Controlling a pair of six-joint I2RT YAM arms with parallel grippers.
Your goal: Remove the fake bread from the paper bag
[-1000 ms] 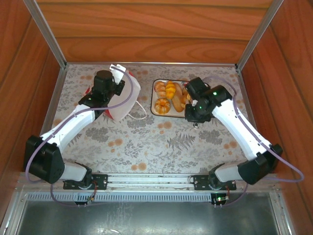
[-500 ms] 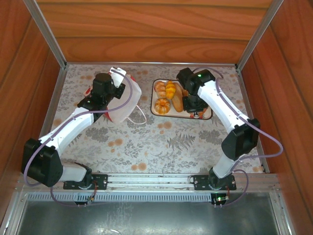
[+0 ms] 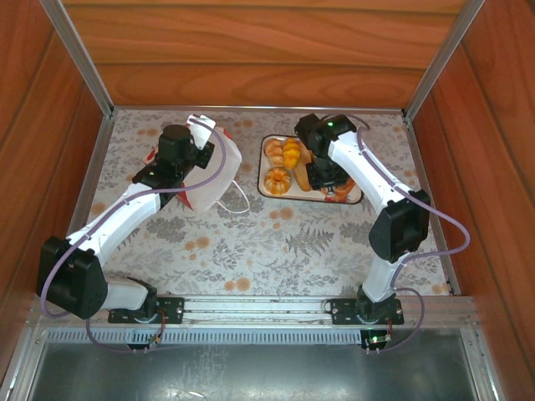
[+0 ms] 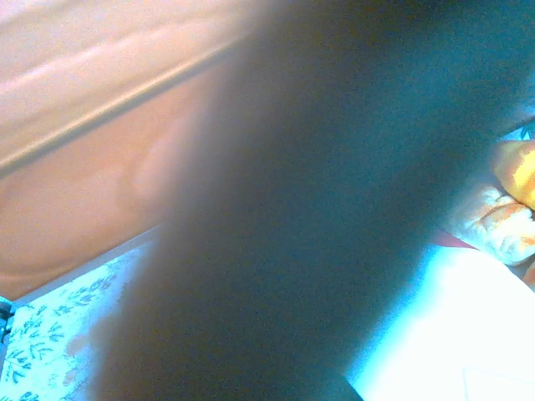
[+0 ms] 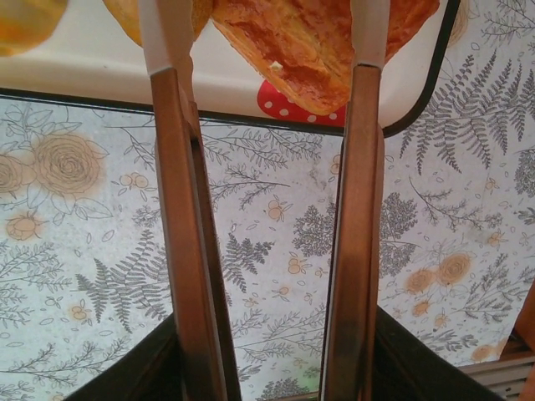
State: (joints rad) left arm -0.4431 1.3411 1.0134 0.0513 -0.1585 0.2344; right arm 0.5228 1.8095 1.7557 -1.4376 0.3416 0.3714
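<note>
Left gripper [image 3: 199, 149] is clamped tight on the paper bag [image 3: 220, 173]; right gripper [image 5: 267, 33] hangs part-open astride a croissant [image 5: 311, 60] on the tray [image 5: 84, 75].

Near-middle worktop [image 3: 276, 242] between the arm bases is open; I can pass there. Wooden walls [image 3: 251, 79] shut in left, back, right. Far left blocked by paper bag [image 3: 219, 167] and left arm [image 3: 125, 213]. The tray [image 3: 288, 198] of fake bread [image 3: 278, 179] under right arm [image 3: 368, 180] blocks far centre. Slim lane between, cord handle [image 3: 240, 198] lying in it.
</note>
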